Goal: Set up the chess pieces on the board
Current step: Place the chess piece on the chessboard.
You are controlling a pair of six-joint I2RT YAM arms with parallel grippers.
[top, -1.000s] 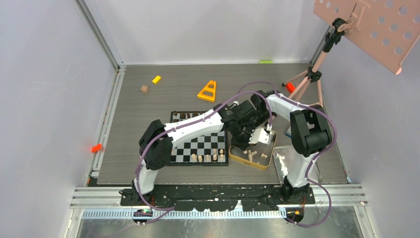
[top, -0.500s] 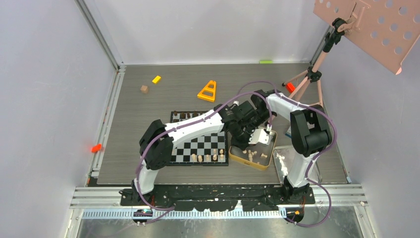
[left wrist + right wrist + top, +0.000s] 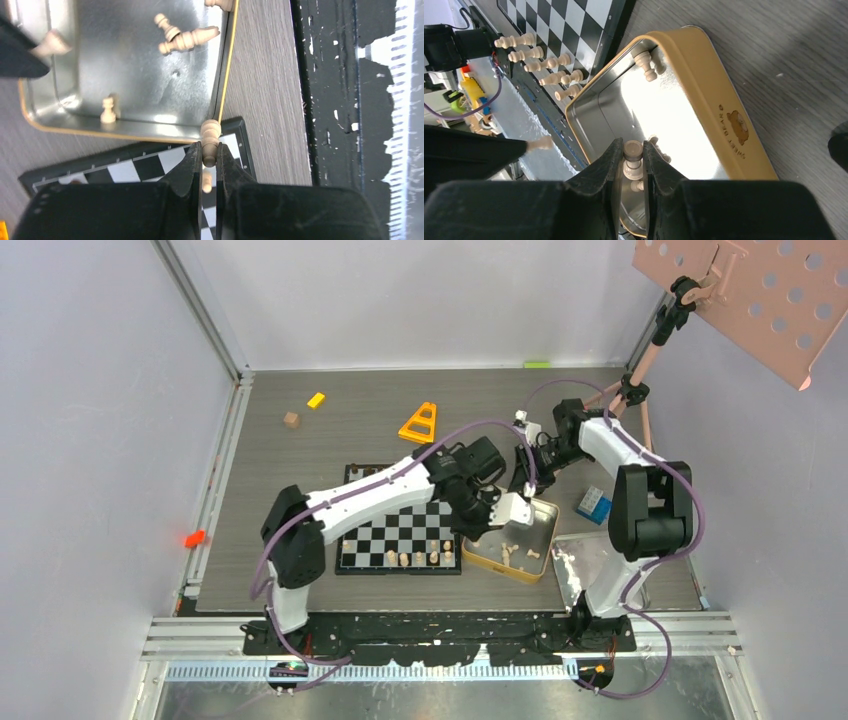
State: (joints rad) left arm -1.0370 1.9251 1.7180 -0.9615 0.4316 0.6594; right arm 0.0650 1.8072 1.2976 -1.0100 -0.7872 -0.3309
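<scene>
My left gripper (image 3: 209,151) is clenched on a pale chess piece (image 3: 210,132) at lower centre, over a corner of the board (image 3: 131,170) beside the tin (image 3: 130,70). My right gripper (image 3: 632,148) grasps a second pale piece (image 3: 632,167) above the tin.

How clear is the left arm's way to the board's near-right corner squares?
Probably clear: the left end effector, shut on a pale piece, hangs at that corner of the board, beside the tin.

Board (image 3: 400,537) partly beneath left arm (image 3: 380,492)
</scene>
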